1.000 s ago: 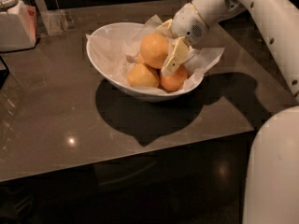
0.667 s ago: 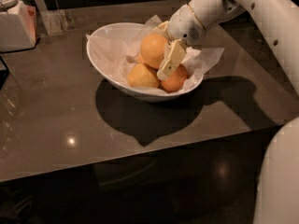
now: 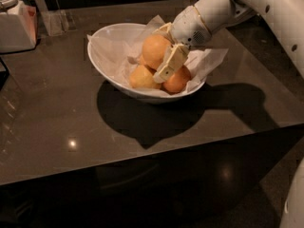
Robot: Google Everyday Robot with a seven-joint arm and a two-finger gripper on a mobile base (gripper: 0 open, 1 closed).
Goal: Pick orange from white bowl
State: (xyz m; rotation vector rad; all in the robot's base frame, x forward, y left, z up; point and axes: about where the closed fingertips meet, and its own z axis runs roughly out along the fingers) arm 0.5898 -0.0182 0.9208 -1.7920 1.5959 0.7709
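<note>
Down inside the white bowl, gripper closing on the orange, fingers still wide, near finger lying across its skin. Just beneath the gripper, a smaller yellowish fruit and a reddish-orange fruit on crumpled white paper. Well off to its left, a white boxy container.
</note>
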